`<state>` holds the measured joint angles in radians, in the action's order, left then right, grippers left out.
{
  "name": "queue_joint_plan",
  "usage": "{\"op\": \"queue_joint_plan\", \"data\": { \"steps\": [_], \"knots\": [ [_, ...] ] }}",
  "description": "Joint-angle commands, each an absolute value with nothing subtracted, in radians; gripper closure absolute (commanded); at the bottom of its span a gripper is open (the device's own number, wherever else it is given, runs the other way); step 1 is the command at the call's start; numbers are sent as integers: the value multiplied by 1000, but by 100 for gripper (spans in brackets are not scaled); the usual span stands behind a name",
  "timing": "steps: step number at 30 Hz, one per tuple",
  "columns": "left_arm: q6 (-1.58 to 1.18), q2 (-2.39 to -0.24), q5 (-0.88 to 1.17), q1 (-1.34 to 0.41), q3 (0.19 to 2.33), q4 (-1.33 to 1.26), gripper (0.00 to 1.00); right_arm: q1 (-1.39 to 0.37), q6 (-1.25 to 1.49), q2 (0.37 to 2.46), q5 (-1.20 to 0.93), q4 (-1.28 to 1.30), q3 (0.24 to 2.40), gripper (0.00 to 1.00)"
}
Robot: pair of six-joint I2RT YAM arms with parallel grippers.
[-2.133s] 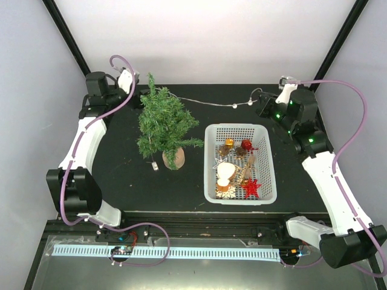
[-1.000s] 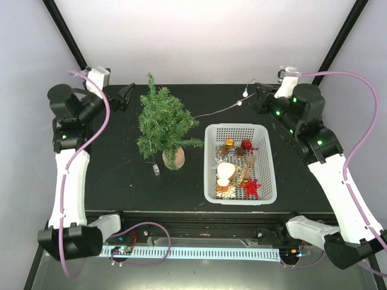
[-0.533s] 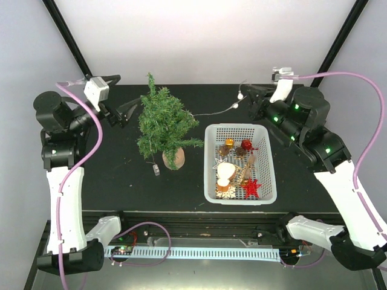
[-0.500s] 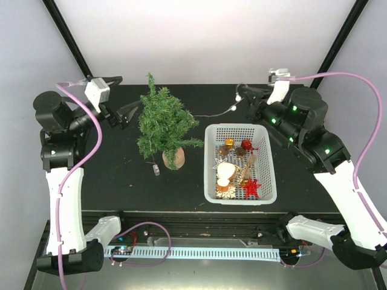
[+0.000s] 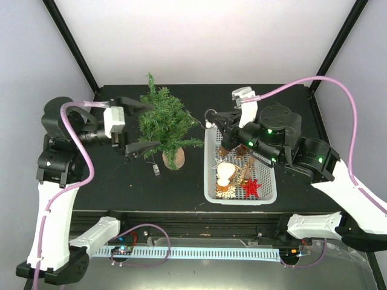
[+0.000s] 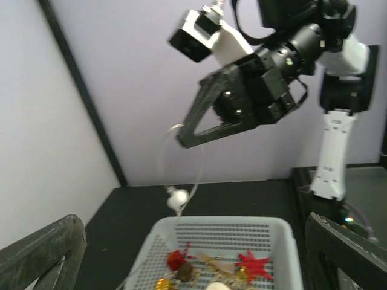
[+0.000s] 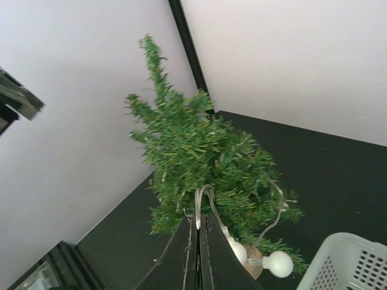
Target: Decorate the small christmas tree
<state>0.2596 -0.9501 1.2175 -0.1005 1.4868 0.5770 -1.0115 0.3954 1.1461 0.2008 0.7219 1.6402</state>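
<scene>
The small christmas tree (image 5: 163, 124) stands on its brown base (image 5: 174, 158) left of centre; it also shows in the right wrist view (image 7: 199, 157). My right gripper (image 5: 210, 113) is shut on a clear light string with white bulbs (image 5: 207, 125), held in the air just right of the tree, above the basket's far left corner. The right wrist view shows the shut gripper (image 7: 198, 220) pinching a wire loop, with bulbs (image 7: 278, 264) hanging below. My left gripper (image 5: 155, 124) is open and empty, raised at the tree's left side, one finger on each side.
A white basket (image 5: 210, 163) right of the tree holds a red star (image 5: 251, 187), a white-and-wood ornament (image 5: 225, 172) and small gold and red ornaments. A small white piece (image 5: 155, 166) lies on the black table near the tree base. The left wrist view shows the basket (image 6: 151, 241).
My right gripper carried the light string from the back right corner leftward toward the tree. My left arm swung from the back left in toward the tree, its gripper open.
</scene>
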Motion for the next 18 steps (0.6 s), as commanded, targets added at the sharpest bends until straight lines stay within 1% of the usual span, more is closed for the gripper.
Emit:
{"op": "queue_joint_plan", "data": {
  "steps": [1, 3, 4, 9, 11, 13, 14, 18],
  "knots": [
    [324, -962, 1091, -280, 1478, 664, 2, -1084, 387, 1173, 288, 746, 1678, 99],
    [343, -976, 1012, -368, 1473, 672, 5, -1097, 398, 1181, 279, 729, 1677, 99],
    [357, -979, 971, -413, 1460, 669, 8, -1101, 403, 1183, 274, 719, 1677, 99],
    [423, -1035, 769, -566, 1477, 675, 32, -1120, 422, 1199, 237, 687, 1689, 99],
    [433, -1066, 700, -593, 1495, 672, 38, -1129, 421, 1206, 222, 673, 1694, 99],
    [423, -1094, 639, -607, 1514, 663, 38, -1136, 419, 1211, 216, 665, 1700, 99],
    [413, -1105, 602, -612, 1517, 649, 36, -1139, 418, 1213, 214, 664, 1702, 99],
    [381, -1131, 463, -622, 1528, 593, 33, -1147, 414, 1217, 203, 664, 1711, 99]
  ]
}}
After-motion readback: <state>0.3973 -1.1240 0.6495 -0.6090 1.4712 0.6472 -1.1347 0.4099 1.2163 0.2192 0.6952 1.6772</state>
